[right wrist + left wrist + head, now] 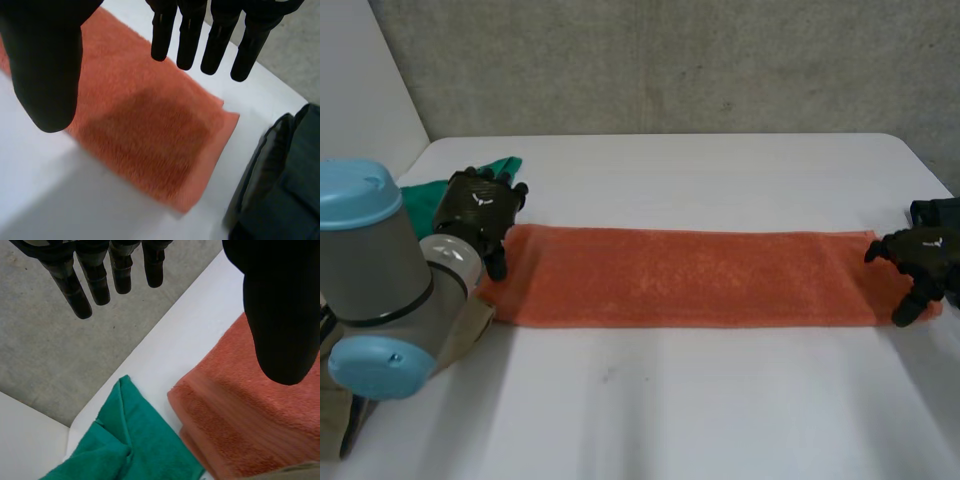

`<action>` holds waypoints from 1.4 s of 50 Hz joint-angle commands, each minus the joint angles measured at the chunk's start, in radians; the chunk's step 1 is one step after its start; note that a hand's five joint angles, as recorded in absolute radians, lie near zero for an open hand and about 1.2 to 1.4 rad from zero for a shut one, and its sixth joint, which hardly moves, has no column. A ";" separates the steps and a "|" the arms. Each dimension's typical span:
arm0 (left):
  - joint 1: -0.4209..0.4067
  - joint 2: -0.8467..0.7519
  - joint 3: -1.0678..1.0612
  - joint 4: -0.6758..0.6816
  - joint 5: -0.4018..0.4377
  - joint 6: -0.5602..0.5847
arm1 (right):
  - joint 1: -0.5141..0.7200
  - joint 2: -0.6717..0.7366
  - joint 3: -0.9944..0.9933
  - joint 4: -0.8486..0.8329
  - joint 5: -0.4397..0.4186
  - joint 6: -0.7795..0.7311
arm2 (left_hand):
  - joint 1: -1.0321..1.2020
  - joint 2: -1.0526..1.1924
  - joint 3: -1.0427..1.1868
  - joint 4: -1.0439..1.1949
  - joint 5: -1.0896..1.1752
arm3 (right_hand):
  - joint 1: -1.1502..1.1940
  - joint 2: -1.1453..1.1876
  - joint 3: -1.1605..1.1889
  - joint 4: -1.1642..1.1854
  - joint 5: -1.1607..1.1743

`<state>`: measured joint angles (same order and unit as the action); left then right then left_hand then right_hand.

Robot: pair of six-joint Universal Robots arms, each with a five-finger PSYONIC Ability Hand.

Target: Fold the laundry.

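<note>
An orange towel (690,277), folded into a long narrow strip, lies flat across the table. My left hand (480,208) hovers over its left end, fingers straight and thumb apart, holding nothing. In the left wrist view the thumb (285,315) hangs above the orange towel (250,415), whose layered end shows below it. At the strip's right end is my right hand (923,255), also open. In the right wrist view its fingers (190,35) and thumb spread above the orange towel's (145,135) end corner without touching it.
A green cloth (430,195) lies crumpled behind the left hand, close to the towel's end (125,445). A dark folded garment (938,212) sits at the table's right edge, beside the towel (280,185). Beige cloth (345,425) lies under my left arm.
</note>
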<state>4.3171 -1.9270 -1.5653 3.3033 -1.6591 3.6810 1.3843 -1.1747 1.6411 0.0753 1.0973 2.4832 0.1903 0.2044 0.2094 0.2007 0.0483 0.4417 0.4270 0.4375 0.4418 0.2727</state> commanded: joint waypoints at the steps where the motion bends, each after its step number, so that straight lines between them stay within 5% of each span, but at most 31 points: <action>1: 0.000 0.011 -0.028 0.041 0.006 -0.050 | -0.019 0.081 0.071 -0.236 0.015 -0.027 | -0.016 -0.030 -0.035 -0.026 -0.048 | 0.115 0.129 0.119 0.114 0.109; 4: -0.002 0.011 -0.030 0.041 0.006 -0.067 | -0.024 0.116 0.068 -0.270 0.038 -0.040 | -0.016 -0.030 -0.035 -0.026 -0.048 | 0.170 0.185 0.174 0.170 0.164; 6: -0.004 0.013 -0.032 0.039 0.004 -0.081 | -0.034 0.139 0.059 -0.293 0.062 -0.055 | -0.016 -0.030 -0.035 -0.026 -0.048 | 0.915 0.930 0.919 0.915 0.909; 7: -0.004 0.013 -0.032 0.039 0.004 -0.084 | -0.041 0.144 0.056 -0.299 0.074 -0.056 | -0.016 -0.030 -0.035 -0.026 -0.048 | 0.954 0.969 0.958 0.954 0.949; 20: 0.010 0.083 -0.061 0.038 -0.001 -0.104 | -0.231 0.017 -0.002 -0.328 0.125 -0.130 | -0.016 -0.030 -0.035 -0.026 -0.048 | 0.955 0.969 0.959 0.954 0.949; 27: 0.026 0.117 -0.084 0.038 0.004 -0.105 | -0.213 0.026 -0.121 -0.287 0.173 -0.201 | -0.016 -0.030 -0.035 -0.026 -0.048 | 0.955 0.969 0.959 0.954 0.949; 39: 0.027 0.151 -0.127 0.038 0.009 -0.131 | 0.309 -0.069 -0.053 -0.520 0.076 -0.245 | -0.016 -0.030 -0.035 -0.026 -0.048 | 0.955 0.969 0.959 0.954 0.949; 45: 0.021 0.163 -0.151 0.039 0.009 -0.145 | 0.602 0.032 -0.006 -0.637 -0.048 -0.256 | -0.016 -0.030 -0.035 -0.026 -0.048 | 0.955 0.969 0.959 0.954 0.949; 52: 0.009 0.169 -0.185 0.044 0.015 -0.148 | 0.786 0.182 -0.001 -0.574 -0.047 -0.368 | -0.016 -0.030 -0.035 -0.026 -0.048 | 0.955 0.969 0.959 0.954 0.949; 54: 0.007 0.168 -0.188 0.047 0.016 -0.148 | 0.798 0.196 -0.009 -0.566 -0.019 -0.386 | -0.016 -0.030 -0.035 -0.026 -0.048 | 0.573 0.587 0.577 0.572 0.567; 55: 0.004 0.166 -0.190 0.050 0.018 -0.148 | 0.802 0.191 -0.015 -0.566 0.031 -0.383 | -0.016 -0.030 -0.035 -0.026 -0.048 | -0.108 -0.093 -0.103 -0.108 -0.113; 56: 0.004 0.166 -0.190 0.051 0.018 -0.148 | 0.799 0.187 -0.017 -0.568 0.061 -0.374 | -0.016 -0.030 -0.035 -0.026 -0.048 | -0.267 -0.252 -0.263 -0.267 -0.273; 61: -0.004 0.161 -0.185 0.056 0.021 -0.148 | 0.739 0.107 -0.006 -0.611 0.205 -0.146 | -0.016 -0.030 -0.035 -0.026 -0.048 | -0.267 -0.252 -0.263 -0.267 -0.273; 67: -0.048 0.149 -0.165 0.074 0.030 -0.150 | 0.593 -0.098 0.054 -0.517 0.185 0.243 | -0.016 -0.030 -0.035 -0.026 -0.048 | -0.267 -0.252 -0.263 -0.267 -0.273; 70: -0.082 0.137 -0.156 0.084 0.035 -0.151 | 0.547 -0.125 0.078 -0.450 0.165 0.299 | -0.016 -0.030 -0.035 -0.026 -0.048 | -0.267 -0.252 -0.263 -0.267 -0.273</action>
<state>4.2911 -1.7718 -1.7411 3.3695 -1.6328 3.5314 2.0455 -1.1863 1.6667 -0.4882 1.2971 2.5636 0.1903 0.2044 0.2101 0.2007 0.0483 0.2212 0.2090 0.2046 0.2048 0.0474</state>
